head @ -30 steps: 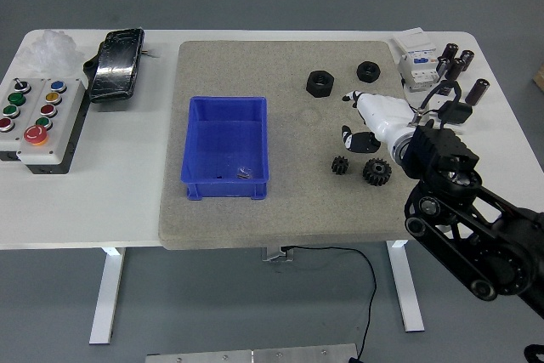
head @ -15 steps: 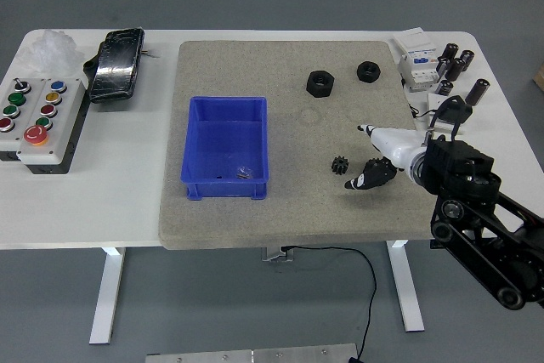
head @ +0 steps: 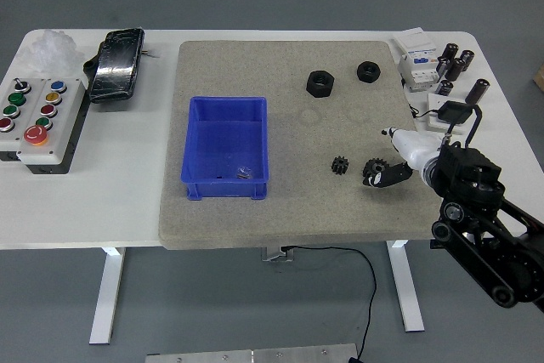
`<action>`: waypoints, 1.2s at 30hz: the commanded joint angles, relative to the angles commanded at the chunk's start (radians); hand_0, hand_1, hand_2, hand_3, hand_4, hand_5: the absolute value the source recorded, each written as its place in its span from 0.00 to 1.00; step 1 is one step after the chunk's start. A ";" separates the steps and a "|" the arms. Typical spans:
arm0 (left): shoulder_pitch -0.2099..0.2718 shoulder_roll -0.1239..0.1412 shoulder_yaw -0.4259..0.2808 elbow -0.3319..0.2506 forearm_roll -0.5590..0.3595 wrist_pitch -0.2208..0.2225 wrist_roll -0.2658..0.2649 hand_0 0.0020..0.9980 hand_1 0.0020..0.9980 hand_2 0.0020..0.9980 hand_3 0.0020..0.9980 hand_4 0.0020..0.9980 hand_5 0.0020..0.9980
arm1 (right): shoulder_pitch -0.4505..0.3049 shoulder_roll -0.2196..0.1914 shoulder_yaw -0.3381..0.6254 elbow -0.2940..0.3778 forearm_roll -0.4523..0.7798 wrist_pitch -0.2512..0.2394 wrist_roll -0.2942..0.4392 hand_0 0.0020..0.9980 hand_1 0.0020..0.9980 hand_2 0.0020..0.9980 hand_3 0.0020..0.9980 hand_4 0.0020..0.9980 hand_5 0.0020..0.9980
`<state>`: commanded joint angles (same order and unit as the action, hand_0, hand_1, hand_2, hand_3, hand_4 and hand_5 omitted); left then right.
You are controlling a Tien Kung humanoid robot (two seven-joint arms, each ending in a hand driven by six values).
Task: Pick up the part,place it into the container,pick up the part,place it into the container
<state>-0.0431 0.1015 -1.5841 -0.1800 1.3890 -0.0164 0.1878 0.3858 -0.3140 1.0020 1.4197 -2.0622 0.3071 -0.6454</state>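
Black against the grey mat (head: 280, 133), the larger gear (head: 374, 167) is sitting just beside our right hand (head: 406, 159), whose fingers are spread, holding nothing. We are judging it best to close squarely around its toothed rim before lifting toward the blue container (head: 226, 149).

The right robot hand (head: 398, 161) is just above the mat, fingers loose, touching a black gear (head: 375, 168); a smaller gear (head: 341, 165) lies just left.
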 joint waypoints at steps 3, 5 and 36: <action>0.001 0.000 0.001 0.000 0.000 0.000 0.000 0.62 0.55 0.55 0.62 0.62 0.37 | -0.004 0.012 -0.001 -0.021 0.002 -0.014 0.000 0.57 0.76 0.83 0.86 0.89 0.38; 0.002 0.000 0.000 0.000 0.000 0.000 0.001 0.62 0.55 0.55 0.62 0.62 0.37 | -0.004 0.017 -0.006 -0.033 0.006 -0.021 0.000 0.57 0.76 0.83 0.86 0.89 0.38; -0.002 0.002 0.013 0.000 -0.013 0.001 -0.007 0.62 0.55 0.55 0.62 0.62 0.36 | 0.025 0.007 -0.068 -0.023 -0.061 -0.138 0.000 0.31 0.47 0.52 0.66 0.44 0.01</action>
<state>-0.0455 0.1034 -1.5712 -0.1800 1.3763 -0.0149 0.1810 0.4109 -0.3074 0.9343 1.3966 -2.1232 0.1691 -0.6454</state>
